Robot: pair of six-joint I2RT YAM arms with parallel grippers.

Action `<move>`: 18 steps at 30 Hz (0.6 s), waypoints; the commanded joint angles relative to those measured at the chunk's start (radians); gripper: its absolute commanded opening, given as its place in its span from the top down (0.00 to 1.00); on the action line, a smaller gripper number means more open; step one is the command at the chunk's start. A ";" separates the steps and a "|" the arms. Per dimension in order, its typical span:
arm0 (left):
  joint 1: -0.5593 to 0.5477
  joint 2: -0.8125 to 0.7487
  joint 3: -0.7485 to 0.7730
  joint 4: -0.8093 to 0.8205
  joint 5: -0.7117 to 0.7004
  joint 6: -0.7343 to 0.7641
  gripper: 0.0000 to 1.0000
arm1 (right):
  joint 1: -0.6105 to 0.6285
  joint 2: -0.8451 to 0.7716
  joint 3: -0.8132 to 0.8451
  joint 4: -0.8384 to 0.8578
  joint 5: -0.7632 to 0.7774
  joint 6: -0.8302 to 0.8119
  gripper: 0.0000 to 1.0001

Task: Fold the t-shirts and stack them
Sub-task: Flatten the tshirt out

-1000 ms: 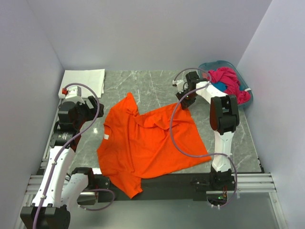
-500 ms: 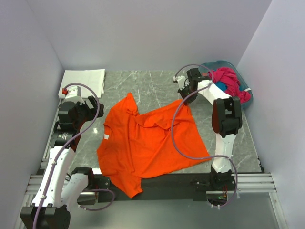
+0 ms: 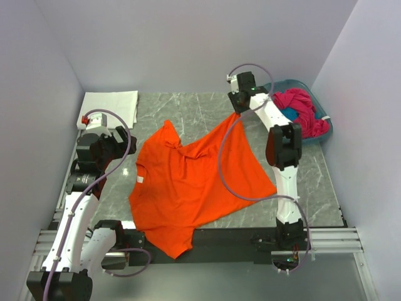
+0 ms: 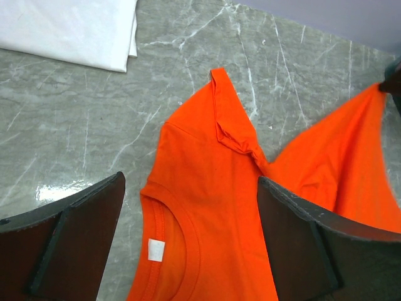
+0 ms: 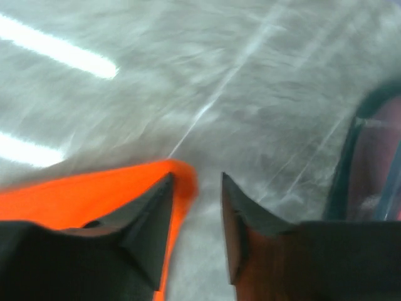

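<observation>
**At mid-table, spreading before the first fold**

Across mid-frame, orange t-shirt (image 3: 194, 182) sprawled and rumpled, lower part over the near edge, one corner drawn taut toward upper centre. Judged step: spreading flat, no fold begun.

Up at that corner, right gripper (image 3: 240, 103) with jaws partly apart and orange cloth against one finger; too blurred to say whether caught or slipping free. At left, left gripper (image 3: 116, 147) spread wide, holding nothing, hovering beside the collar.

Next calls for laying that corner down flat and smoothing the bunched sleeve.

At upper left, folded white t-shirt (image 3: 111, 105). At upper right, magenta t-shirt (image 3: 299, 103) heaped over blue cloth (image 3: 289, 114) in the teal basket (image 3: 285, 82).

Underneath, grey marbled table (image 3: 188, 110); all round, plain pale walls (image 3: 188, 44).
</observation>
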 commanded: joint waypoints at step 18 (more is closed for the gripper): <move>0.001 0.377 0.143 0.039 0.263 -0.078 0.19 | -0.019 -0.568 -0.674 0.066 -0.565 -0.129 0.44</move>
